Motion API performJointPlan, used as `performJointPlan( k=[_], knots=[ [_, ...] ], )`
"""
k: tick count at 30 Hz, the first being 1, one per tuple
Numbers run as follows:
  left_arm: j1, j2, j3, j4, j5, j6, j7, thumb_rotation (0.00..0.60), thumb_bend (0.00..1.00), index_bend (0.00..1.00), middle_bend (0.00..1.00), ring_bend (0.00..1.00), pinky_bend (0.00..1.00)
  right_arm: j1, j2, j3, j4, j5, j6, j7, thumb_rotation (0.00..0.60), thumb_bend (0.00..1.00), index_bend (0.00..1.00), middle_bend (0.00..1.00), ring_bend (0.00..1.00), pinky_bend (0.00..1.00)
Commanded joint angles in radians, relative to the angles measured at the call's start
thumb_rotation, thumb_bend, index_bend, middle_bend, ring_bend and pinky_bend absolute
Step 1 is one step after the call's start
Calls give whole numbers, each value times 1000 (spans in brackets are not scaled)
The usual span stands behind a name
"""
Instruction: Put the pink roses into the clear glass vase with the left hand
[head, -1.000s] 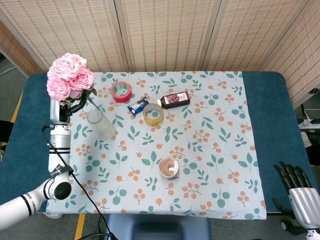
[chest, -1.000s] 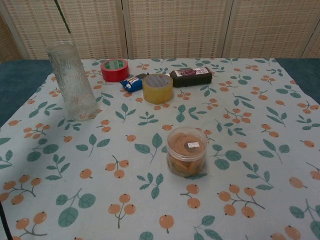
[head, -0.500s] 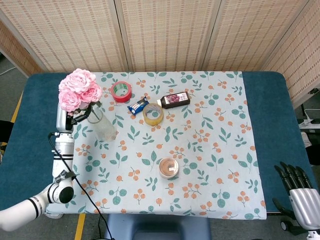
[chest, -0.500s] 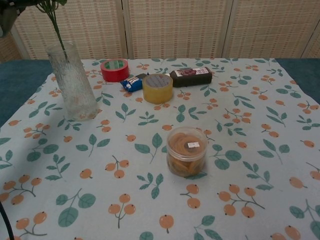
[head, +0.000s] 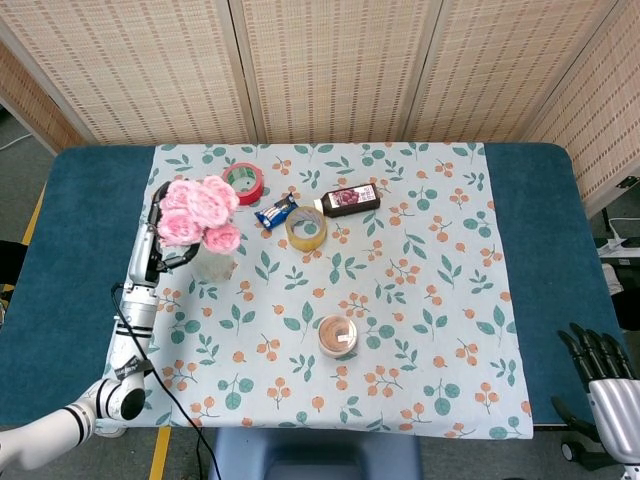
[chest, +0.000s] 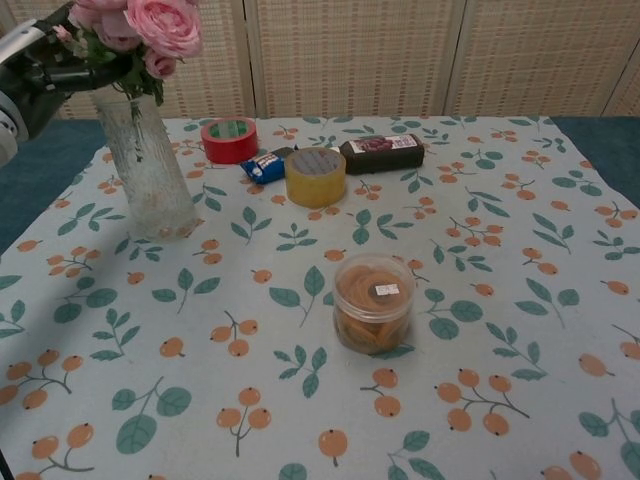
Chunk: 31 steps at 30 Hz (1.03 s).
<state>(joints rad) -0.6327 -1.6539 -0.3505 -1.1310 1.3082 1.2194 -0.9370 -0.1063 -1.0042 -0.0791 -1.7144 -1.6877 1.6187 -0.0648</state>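
Holding the pink roses (chest: 140, 22) in its fingers, left hand (chest: 45, 70) | stems stood inside the clear glass vase (chest: 150, 170) on worktop | right hand (head: 610, 385) empty, fingers apart.

No text could be read. The dark bottle (chest: 382, 153) carried a label with a reddish picture, its print too small to make out. The round tub (chest: 373, 302) bore a small white sticker with marks too blurred to read. The blue wrapper (chest: 265, 165) showed white lettering that stayed illegible.
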Motion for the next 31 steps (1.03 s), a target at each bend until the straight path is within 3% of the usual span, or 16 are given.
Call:
performJointPlan(
  k=[1, 7, 14, 22, 25, 27, 31],
  knots=[
    [11, 22, 31, -17, 34, -15, 3, 600, 336, 0, 0, 0, 0, 0, 0, 0, 0, -1, -1, 1, 600, 180, 0, 0, 0, 0],
    [48, 90, 95, -81, 74, -13, 95, 600, 331, 0, 0, 0, 0, 1, -1, -3, -2, -7, -7, -2, 600, 180, 0, 0, 0, 0],
    [175, 148, 190, -71, 113, 122, 301, 600, 329, 0, 0, 0, 0, -1, 4, -4, -8, -9, -6, 1, 600, 180, 0, 0, 0, 0],
    [404, 206, 364, -14, 201, 366, 751, 600, 324, 0, 0, 0, 0, -9, 5, -9, -13, -23, 3, -20, 600, 180, 0, 0, 0, 0],
    [494, 202, 429, -19, 201, 404, 909, 600, 327, 0, 0, 0, 0, -8, -2, -14, -17, -31, -7, -42, 600, 180, 0, 0, 0, 0],
    [539, 184, 447, -19, 178, 402, 990, 600, 324, 0, 0, 0, 0, -8, -3, -20, -23, -30, -19, -58, 600, 180, 0, 0, 0, 0],
    [555, 166, 448, -6, 184, 391, 1022, 600, 326, 0, 0, 0, 0, -10, 0, -23, -38, -17, -31, -76, 600, 180, 0, 0, 0, 0]
  ],
)
